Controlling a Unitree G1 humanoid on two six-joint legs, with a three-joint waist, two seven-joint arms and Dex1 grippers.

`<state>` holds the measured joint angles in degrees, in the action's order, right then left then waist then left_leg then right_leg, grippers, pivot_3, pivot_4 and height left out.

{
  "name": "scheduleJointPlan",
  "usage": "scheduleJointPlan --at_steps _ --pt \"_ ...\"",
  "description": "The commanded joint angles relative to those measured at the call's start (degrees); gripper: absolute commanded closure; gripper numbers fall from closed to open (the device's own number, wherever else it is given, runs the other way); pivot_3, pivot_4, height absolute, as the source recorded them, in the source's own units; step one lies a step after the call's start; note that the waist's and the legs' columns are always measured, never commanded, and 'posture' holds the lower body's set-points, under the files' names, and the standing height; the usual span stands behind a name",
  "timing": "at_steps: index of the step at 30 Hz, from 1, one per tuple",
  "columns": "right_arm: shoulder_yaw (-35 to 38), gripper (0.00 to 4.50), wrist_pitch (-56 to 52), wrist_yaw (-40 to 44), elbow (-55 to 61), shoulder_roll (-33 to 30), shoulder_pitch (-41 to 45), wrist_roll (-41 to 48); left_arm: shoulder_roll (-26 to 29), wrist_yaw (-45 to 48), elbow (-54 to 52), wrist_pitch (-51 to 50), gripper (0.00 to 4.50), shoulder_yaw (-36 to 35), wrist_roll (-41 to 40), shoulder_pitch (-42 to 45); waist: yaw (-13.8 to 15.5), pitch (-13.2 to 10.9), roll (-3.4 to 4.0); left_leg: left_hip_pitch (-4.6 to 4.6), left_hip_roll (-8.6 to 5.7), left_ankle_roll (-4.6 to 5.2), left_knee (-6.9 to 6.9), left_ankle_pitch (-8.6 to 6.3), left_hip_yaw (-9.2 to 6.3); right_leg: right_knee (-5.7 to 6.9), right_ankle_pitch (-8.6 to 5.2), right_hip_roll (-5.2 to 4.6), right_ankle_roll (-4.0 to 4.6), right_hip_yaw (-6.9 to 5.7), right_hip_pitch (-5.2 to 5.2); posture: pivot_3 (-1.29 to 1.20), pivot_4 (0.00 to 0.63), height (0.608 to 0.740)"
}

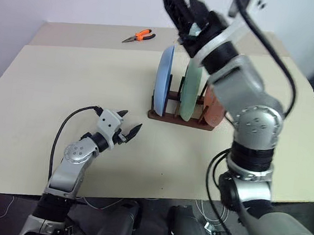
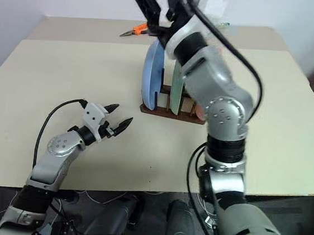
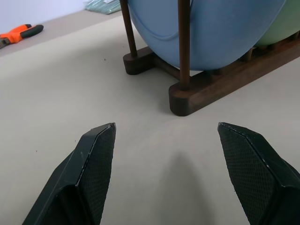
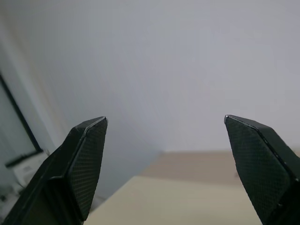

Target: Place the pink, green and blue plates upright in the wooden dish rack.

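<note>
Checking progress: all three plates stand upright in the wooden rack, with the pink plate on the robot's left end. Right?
Not quite. In the left eye view the blue plate holds the left end of the wooden rack; green plate is in the middle, pink plate at right. All upright.

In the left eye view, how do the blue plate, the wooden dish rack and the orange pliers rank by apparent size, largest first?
1. wooden dish rack and blue plate: too alike to rank.
2. orange pliers, smallest, though farthest from the camera.

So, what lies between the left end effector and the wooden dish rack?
Bare table between the left end effector and the wooden dish rack, per the left wrist view.
</note>
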<state>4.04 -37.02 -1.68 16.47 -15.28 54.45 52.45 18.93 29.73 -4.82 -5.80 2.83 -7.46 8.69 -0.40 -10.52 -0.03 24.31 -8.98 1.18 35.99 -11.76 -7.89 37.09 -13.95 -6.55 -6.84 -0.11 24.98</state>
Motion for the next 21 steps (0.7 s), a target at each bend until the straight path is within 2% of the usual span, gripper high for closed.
scheduleJointPlan --at_steps 1,4,7,9,11,14,21 --pt "8.06 0.45 1.65 7.79 2.21 -11.03 -1.03 -2.84 0.81 -0.59 -1.29 1.12 0.92 -1.54 0.04 0.19 0.28 -0.01 -0.01 0.02 -0.01 0.01 0.01 0.00 0.00 -0.02 0.00 -0.02 0.00 0.00 -0.10 0.00 0.150 0.729" --pt "13.76 0.45 2.12 13.54 -0.49 -22.82 -9.08 -7.78 2.32 -0.72 -0.08 1.74 0.92 -3.35 0.03 -0.06 1.09 0.01 -0.05 0.04 -0.02 0.05 -0.01 -0.03 0.00 -0.11 -0.01 -0.17 -0.02 -0.04 -0.22 0.00 0.150 0.729" --pt "17.66 0.45 3.32 19.36 -3.00 -29.45 -17.52 -10.86 3.45 -1.07 1.18 2.09 0.92 -4.69 0.16 -0.03 1.17 0.00 -0.01 0.04 -0.01 0.06 -0.03 -0.04 0.02 -0.12 -0.02 -0.23 -0.02 -0.02 -0.23 0.00 0.150 0.729" --pt "19.82 0.45 6.47 25.67 -5.74 -33.04 -28.35 -15.00 5.05 -1.05 2.59 2.16 0.92 -6.64 -0.07 -0.21 1.14 0.00 -0.02 0.04 0.01 0.06 -0.03 -0.04 0.08 -0.13 -0.02 -0.25 -0.02 0.00 -0.23 0.00 0.150 0.729" --pt "20.31 0.45 9.81 31.59 -8.01 -34.15 -38.41 -17.89 7.01 -0.49 3.63 2.27 0.92 -8.30 -0.34 -0.94 1.11 0.01 -0.05 0.03 0.04 0.08 -0.01 -0.05 0.06 -0.17 -0.02 -0.23 -0.03 -0.03 -0.30 0.00 0.150 0.729" --pt "18.37 0.45 14.24 37.61 -10.49 -33.88 -46.43 -21.31 8.92 0.52 3.46 1.55 0.92 -9.34 -0.99 -2.50 0.74 -0.04 0.18 0.01 0.04 0.10 0.04 -0.06 0.14 -0.16 -0.02 -0.22 -0.03 0.00 -0.29 0.00 0.150 0.729" --pt "13.60 0.45 20.57 40.91 -16.41 -30.45 -46.14 -27.01 10.30 2.68 0.11 -0.73 0.92 -9.48 -1.96 -6.24 0.54 0.00 0.21 -0.04 0.14 -0.06 0.14 -0.15 0.20 -0.16 -0.03 -0.20 -0.03 0.03 -0.38 0.00 0.150 0.729"
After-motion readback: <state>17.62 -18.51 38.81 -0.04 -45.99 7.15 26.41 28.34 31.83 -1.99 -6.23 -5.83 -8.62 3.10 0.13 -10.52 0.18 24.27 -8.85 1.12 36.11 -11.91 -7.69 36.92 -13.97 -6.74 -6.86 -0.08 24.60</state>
